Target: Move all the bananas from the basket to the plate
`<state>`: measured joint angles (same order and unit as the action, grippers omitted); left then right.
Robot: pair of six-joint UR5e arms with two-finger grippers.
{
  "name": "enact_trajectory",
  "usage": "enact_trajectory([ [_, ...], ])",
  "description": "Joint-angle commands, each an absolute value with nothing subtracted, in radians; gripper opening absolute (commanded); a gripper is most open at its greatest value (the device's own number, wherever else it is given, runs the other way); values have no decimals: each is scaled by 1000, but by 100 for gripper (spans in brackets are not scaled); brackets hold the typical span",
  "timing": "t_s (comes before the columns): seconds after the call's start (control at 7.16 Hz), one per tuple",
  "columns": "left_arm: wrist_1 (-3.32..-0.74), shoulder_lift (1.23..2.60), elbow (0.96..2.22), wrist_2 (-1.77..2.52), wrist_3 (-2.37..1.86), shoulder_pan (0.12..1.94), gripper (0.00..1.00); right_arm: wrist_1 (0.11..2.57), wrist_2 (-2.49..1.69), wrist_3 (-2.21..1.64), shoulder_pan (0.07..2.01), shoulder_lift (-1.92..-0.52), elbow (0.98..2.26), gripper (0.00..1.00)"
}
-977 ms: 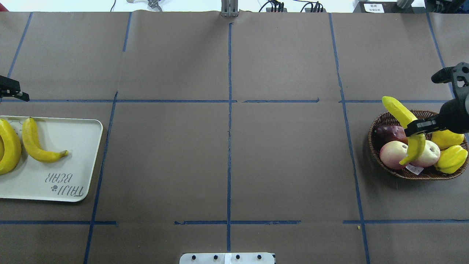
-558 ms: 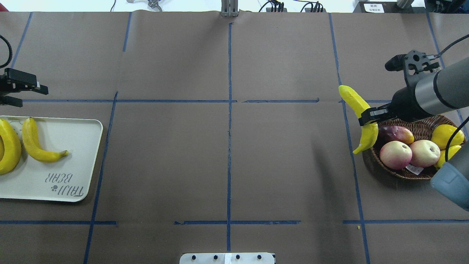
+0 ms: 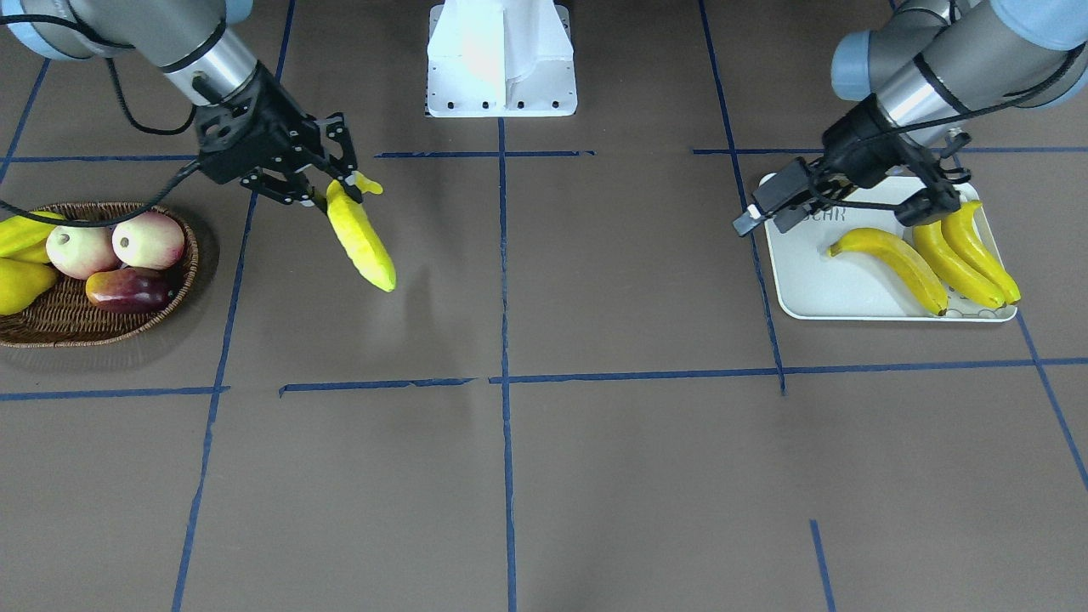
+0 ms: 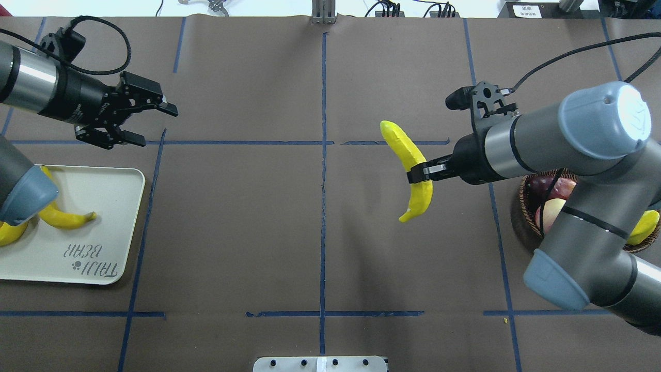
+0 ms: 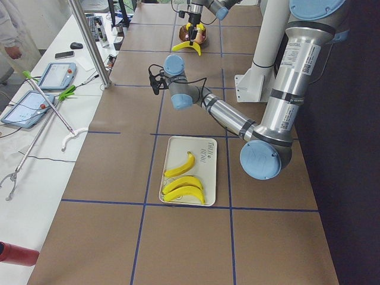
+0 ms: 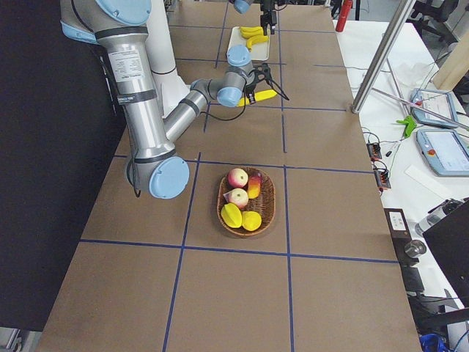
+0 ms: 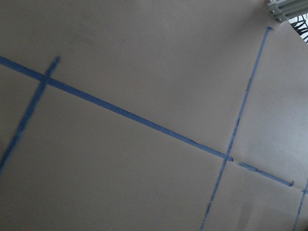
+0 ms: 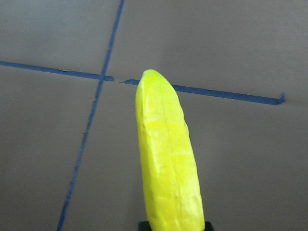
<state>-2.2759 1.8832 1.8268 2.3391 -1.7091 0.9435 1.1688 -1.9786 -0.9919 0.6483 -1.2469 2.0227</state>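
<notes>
Carrying: the right gripper (image 4: 419, 174) was clamped around the middle of a banana (image 4: 410, 155), held clear above the tabletop (image 4: 320, 248), right of centre in the overhead view.
Banana axis: it ran roughly top to bottom of that frame, crosswise to the gripper's reach, its lower tip curving left.
Plate: the cream plate (image 4: 111, 181) lay at the far left edge, well apart from the held banana, with three bananas (image 3: 926, 255) on it.
Nearer arm: the left gripper (image 4: 155, 124), jaws apart and empty, hovered high up near the plate's upper right corner, pointing right.
Basket: the wicker basket (image 3: 51, 327) sat at the right edge under the right arm, holding apples (image 3: 115, 242) and other fruit; no banana showed in it.
Path: blue tape lines (image 4: 323, 155) crossed the tabletop between the grippers; a handover to the left looked likely.
</notes>
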Motion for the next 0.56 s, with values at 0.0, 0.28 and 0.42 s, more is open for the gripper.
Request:
enact_trajectory([
  [0.0, -2266, 2001, 1810, 2297, -1805, 853, 100, 1172, -1873, -1005, 559, -1120, 1974, 1],
  [0.28, -2263, 2072, 1807, 2151, -1926, 734, 100, 1318, -1836, -1031, 529, -999, 1965, 1],
  [0.42, -2261, 2109, 1789, 2063, -1997, 685, 100, 1356, -1785, -1078, 497, -962, 1964, 1],
])
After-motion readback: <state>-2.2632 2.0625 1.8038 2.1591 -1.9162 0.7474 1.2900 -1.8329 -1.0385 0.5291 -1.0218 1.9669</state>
